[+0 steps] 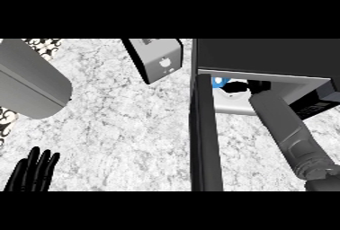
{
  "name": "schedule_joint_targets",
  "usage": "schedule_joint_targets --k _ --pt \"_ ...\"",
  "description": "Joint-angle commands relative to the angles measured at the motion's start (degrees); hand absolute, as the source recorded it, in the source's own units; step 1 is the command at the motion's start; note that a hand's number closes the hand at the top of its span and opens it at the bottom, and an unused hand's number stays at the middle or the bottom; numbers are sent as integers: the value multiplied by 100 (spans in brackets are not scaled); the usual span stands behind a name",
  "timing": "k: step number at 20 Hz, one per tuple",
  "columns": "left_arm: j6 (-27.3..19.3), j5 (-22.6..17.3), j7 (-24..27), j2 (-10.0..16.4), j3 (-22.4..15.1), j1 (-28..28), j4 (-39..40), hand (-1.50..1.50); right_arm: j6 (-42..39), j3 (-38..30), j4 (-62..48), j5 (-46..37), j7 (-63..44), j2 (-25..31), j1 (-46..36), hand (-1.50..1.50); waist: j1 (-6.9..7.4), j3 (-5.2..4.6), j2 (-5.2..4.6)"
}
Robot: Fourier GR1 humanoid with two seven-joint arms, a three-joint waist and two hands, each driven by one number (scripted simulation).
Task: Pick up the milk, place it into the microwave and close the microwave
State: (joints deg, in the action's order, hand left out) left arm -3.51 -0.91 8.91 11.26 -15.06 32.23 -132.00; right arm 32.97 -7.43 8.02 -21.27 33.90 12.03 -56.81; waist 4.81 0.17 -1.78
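The microwave (266, 54) stands at the right with its dark door (204, 134) swung open toward me. My right forearm reaches into the cavity. Inside, my right hand (247, 86) is curled round the milk (219, 81), of which only a blue and white patch shows by the door's hinge side, just above the cavity's light floor. The hand hides most of the carton. Whether the milk rests on the floor or hangs above it, I cannot tell. At the lower left my left hand (33, 173) rests open, fingers up.
A large grey cylinder (30, 85) lies at the upper left of the marble counter (119, 126). A grey box-shaped appliance (158, 58) stands at the back, just left of the microwave. The open door splits the counter down the middle.
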Motion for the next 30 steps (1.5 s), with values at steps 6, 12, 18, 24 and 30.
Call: schedule_joint_targets --k 6,12,18,24,30 --pt "-63 224 -31 -33 -100 112 -203 -150 383 -258 -100 152 -53 -119 -216 -150 -30 -1 24" --pt "-96 352 -309 -26 -198 123 -372 -150 283 -526 34 377 349 161 4 -150 -129 2 40" --pt "-108 702 -269 -96 -675 344 -448 -150 384 -644 74 445 544 264 72 -150 -147 1 61" --pt "-124 567 -252 -78 -431 362 -405 -150 -37 -850 268 675 965 502 392 -150 -287 -5 105" --pt "-325 913 -197 -275 -710 333 -344 -150 -1077 -1036 262 902 1119 707 408 -150 -285 -1 93"
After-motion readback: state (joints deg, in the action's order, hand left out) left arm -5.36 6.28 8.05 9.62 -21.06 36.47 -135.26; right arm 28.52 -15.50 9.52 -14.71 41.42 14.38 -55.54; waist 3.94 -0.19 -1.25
